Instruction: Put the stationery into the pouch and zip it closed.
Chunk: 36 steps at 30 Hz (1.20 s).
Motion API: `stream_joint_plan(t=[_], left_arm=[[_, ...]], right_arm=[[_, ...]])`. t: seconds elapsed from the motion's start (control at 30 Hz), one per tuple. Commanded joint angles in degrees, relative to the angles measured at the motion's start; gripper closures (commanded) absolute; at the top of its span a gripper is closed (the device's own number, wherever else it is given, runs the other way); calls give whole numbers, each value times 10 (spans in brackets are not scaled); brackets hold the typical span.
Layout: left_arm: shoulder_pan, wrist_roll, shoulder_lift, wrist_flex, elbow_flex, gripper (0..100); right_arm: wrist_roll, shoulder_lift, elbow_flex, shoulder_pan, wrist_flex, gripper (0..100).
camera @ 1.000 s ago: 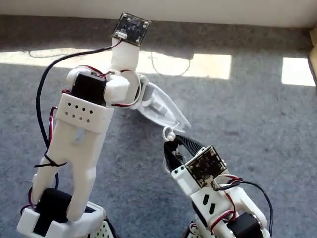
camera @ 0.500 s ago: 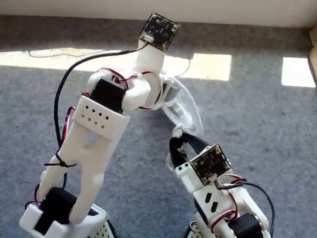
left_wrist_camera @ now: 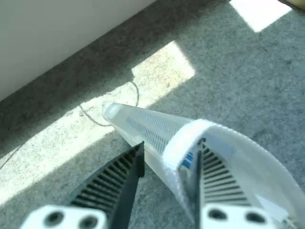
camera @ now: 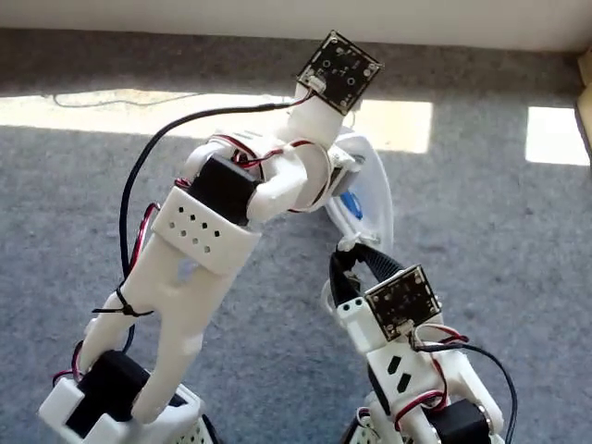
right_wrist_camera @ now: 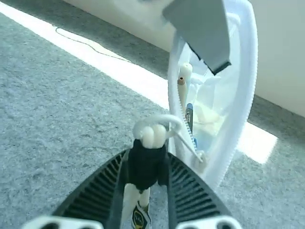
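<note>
Stationery (right_wrist_camera: 200,115) already inside the pouch (camera: 372,199), judging by a dark pen (right_wrist_camera: 189,113) and a pale stick (right_wrist_camera: 184,76) standing behind the open zip at upper centre of the right wrist view; loading most likely over. Pouch itself just right of centre in the high view, a see-through white mesh case held up over the grey carpet (camera: 490,277) between the two arms. Left gripper (left_wrist_camera: 169,148) at lower centre of the left wrist view, jaws still half open and closing on one end of the pouch, mesh and white edging between them. Right gripper (right_wrist_camera: 147,160) at lower centre of its own view, jaws closed on the zip pull (right_wrist_camera: 151,131), a white knotted cord with a dark sleeve. Zip gaping along most of the visible side, so closing hardly begun by the look of it: left to do, a long pull along the track with the far end held firm. No brand, label or writing legible anywhere; only a small dark-and-yellow mark on a white tag (right_wrist_camera: 138,217) at the bottom edge of the right wrist view, too small to read.
</note>
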Motion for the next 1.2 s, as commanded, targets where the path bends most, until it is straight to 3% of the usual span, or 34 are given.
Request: stream_joint_plan(t=[0.0, 0.17, 0.43, 0.77, 1.0, 1.17], left_arm=[[-20, -18, -9, -4, -51, 904], [-38, -55, -10, 14, -82, 934], [-57, -129, -9, 94, -182, 952], [-44, -171, -2, 93, -189, 958], [-3, -169, 48, 79, -181, 833], [23, -160, 70, 67, -184, 824]], right_arm=[[4, -5, 2, -6, -11, 993], [4, -5, 58, -48, -58, 993], [4, -5, 80, -51, -79, 993], [4, -5, 80, -81, -80, 993], [7, -6, 80, -58, -75, 993], [9, -6, 80, -7, -74, 993]])
